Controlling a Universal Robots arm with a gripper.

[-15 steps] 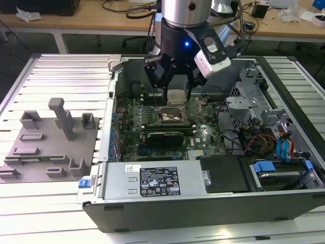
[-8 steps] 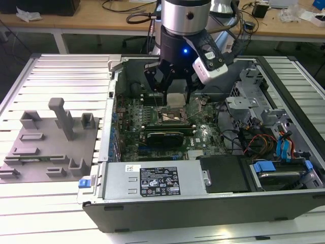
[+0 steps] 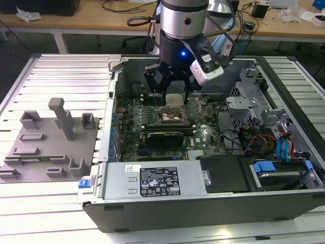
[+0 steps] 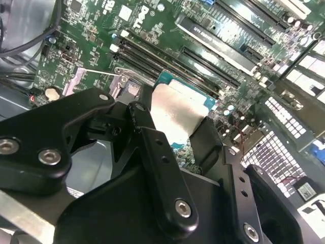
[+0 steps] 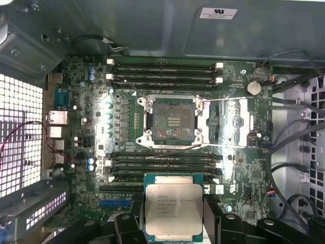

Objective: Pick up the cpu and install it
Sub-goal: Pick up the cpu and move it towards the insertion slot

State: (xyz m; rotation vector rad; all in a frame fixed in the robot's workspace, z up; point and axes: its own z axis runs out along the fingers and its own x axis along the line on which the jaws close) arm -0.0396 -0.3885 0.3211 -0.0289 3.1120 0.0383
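Silvery-topped, green-edged flat square cpu (image 5: 173, 209) sits clamped between the black fingers (image 4: 205, 138), apparently by two opposite edges. Ahead of the fingers lies the open dark square socket (image 5: 172, 121). I judge that holding the chip level and square to it matters most.

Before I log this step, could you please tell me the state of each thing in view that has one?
hand, shut on the cpu
cpu, held above the motherboard, not seated
socket, open and empty
computer case, side open
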